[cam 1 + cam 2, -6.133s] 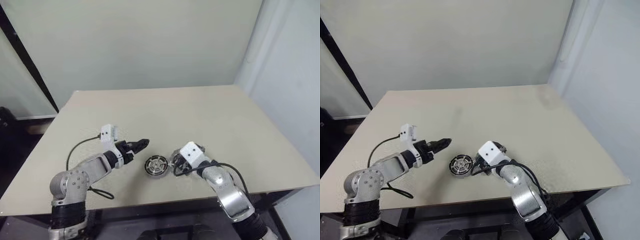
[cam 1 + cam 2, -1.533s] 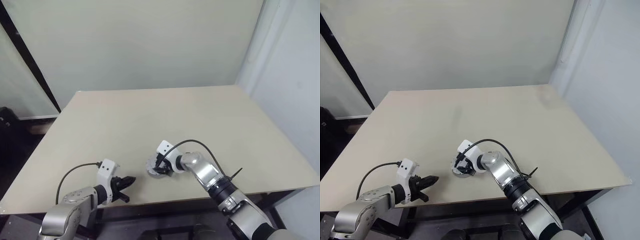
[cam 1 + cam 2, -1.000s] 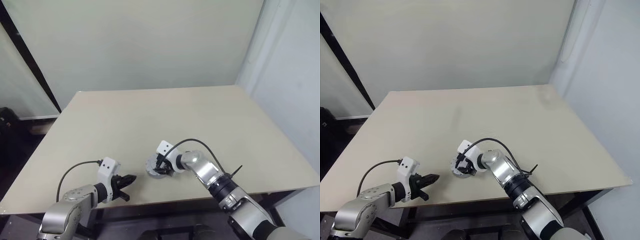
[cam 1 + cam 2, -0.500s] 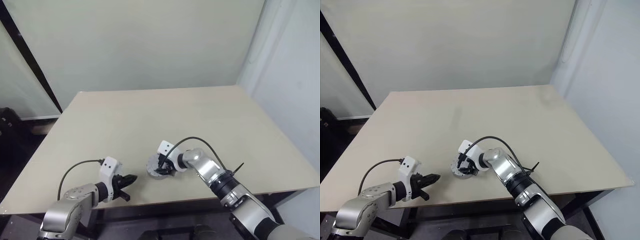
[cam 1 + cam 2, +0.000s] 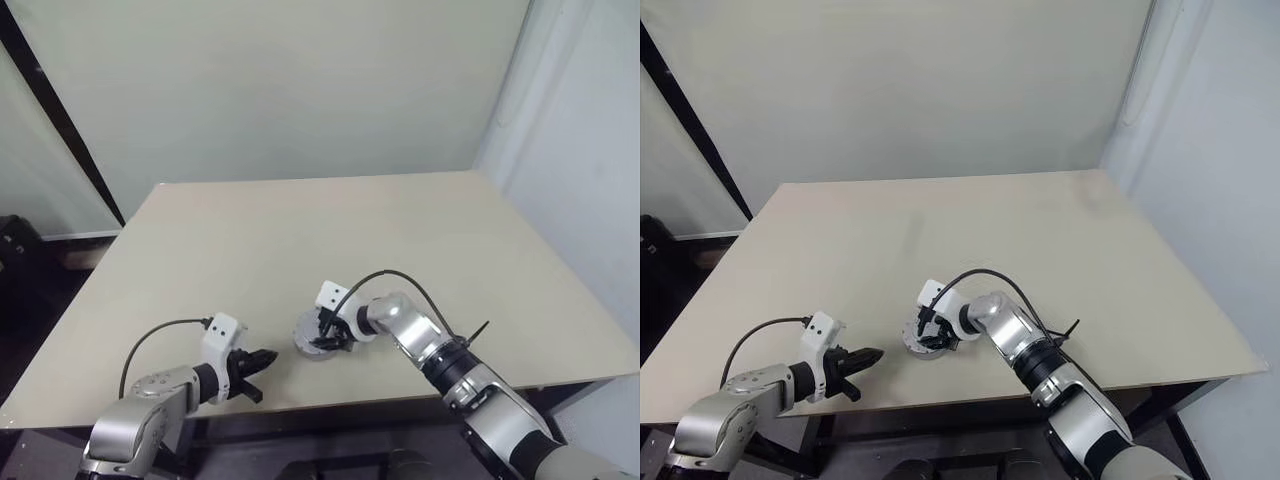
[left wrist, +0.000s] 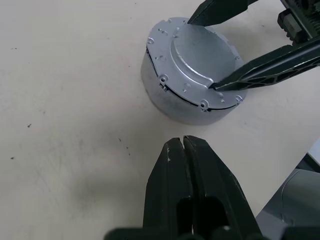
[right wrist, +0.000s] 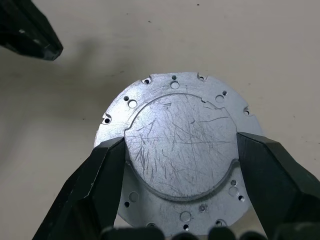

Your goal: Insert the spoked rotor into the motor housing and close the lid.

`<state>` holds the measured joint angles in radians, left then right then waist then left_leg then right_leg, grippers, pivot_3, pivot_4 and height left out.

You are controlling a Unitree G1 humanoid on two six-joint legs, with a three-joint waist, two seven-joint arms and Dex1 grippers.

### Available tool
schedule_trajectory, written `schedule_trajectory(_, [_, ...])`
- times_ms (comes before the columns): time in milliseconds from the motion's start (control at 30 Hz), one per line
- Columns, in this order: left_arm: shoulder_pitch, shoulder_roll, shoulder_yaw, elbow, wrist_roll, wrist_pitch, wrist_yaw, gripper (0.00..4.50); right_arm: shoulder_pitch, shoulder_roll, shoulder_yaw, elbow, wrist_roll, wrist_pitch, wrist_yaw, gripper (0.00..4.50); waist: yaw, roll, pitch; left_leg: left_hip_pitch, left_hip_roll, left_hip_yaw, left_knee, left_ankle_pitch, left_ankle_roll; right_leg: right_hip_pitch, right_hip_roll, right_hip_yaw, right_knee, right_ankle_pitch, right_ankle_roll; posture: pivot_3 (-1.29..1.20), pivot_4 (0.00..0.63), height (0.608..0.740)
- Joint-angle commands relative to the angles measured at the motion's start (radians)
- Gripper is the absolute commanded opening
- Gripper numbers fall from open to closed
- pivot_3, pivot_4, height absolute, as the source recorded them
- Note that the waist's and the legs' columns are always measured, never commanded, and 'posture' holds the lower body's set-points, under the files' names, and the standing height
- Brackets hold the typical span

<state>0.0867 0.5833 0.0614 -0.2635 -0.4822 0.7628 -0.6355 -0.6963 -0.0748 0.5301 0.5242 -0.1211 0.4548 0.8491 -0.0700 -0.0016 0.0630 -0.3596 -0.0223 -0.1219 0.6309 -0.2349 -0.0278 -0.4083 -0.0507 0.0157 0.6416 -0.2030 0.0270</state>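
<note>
Because my right gripper [image 7: 179, 150] sits directly over the motor housing [image 6: 172, 97], which rests on the table [image 5: 400, 230] near its front edge and a little toward the middle, that arm is the one placed to finish the job. Its two black fingers [image 7: 92, 185] stand apart on opposite sides of the lid's [image 7: 180, 145] raised round centre, tips right at its edge, though I cannot tell whether they press it or merely flank it. The lid lies flat across the top of the housing, so the windings and the spoked rotor are hidden beneath it; I judge the rotor is already inside and only seating the lid remains. The housing is round with its axis upright, so any push should go straight down. My left gripper [image 6: 182, 150] is pressed together and holds nothing, pointing at the housing from the left and staying clear of it.
</note>
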Motion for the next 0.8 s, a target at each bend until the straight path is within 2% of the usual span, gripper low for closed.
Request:
schedule_trajectory(33, [-0.025, 0.011, 0.002, -0.005, 0.009, -0.014, -0.01, 0.0, 0.017, -0.023, 0.026, 0.025, -0.002, 0.052, 0.075, 3.26, 0.0, 0.0, 0.0, 0.0, 0.0, 0.0, 0.0, 0.0, 0.0, 0.0, 0.0, 0.0, 0.0, 0.0, 0.0, 0.0, 0.0, 0.74])
schedule_trajectory(367, [-0.035, 0.004, -0.01, 0.005, 0.015, -0.015, -0.011, 0.0, 0.014, -0.022, 0.064, 0.025, -0.049, 0.043, 0.071, 3.26, -0.001, 0.001, -0.002, 0.001, 0.001, 0.0, 0.0, 0.0, 0.0, 0.001, 0.0, 0.0, 0.001, 0.0, 0.0, 0.0, 0.0, 0.74])
schedule_trajectory(800, [-0.033, -0.005, -0.014, 0.005, 0.015, -0.016, 0.0, 0.0, 0.026, 0.047, -0.053, 0.025, -0.019, 0.1, -0.069, 3.26, -0.006, 0.001, -0.004, 0.004, 0.003, 0.0, 0.001, 0.001, -0.001, 0.0, 0.002, 0.0, 0.003, 0.0, 0.0, 0.0, 0.0, 0.74])
